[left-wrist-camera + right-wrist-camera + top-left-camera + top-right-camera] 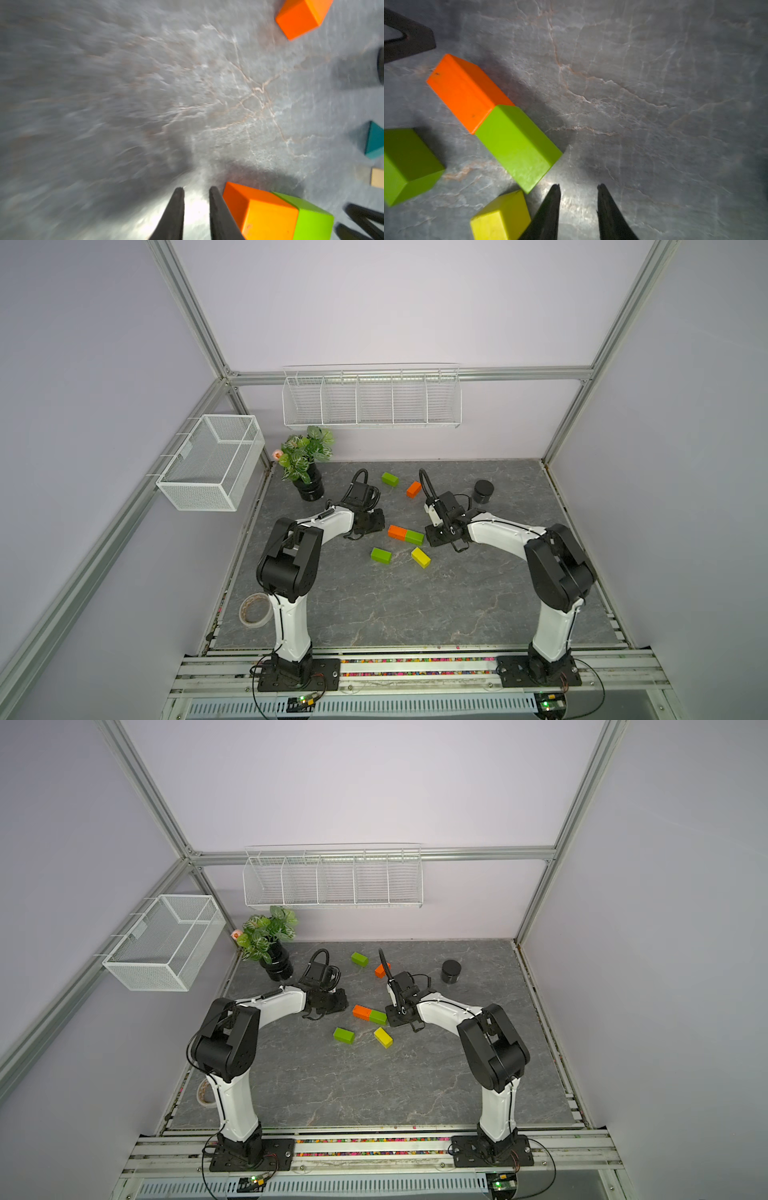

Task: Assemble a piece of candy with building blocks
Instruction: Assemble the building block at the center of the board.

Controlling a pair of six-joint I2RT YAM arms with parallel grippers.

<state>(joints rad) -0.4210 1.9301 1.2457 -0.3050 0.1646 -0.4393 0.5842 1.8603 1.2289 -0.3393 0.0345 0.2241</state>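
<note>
Building blocks lie scattered on the grey mat, and no assembled piece of candy is in view. An orange brick (397,532) and a green brick (414,537) touch end to end. My left gripper (196,190) stands open and empty just beside the orange brick's (259,207) end. At the green brick's (517,145) end my right gripper (578,187) is open and empty. A green brick (381,556) and a yellow brick (420,557) lie nearer the front. Another green brick (390,478) and orange brick (414,489) lie at the back. A teal triangle (374,141) and a tan block (377,176) show in the left wrist view.
A black round jar (483,491) stands at the back right, and a potted plant (307,464) at the back left. A tape roll (255,610) lies by the left arm's base. Wire baskets (372,400) hang on the walls.
</note>
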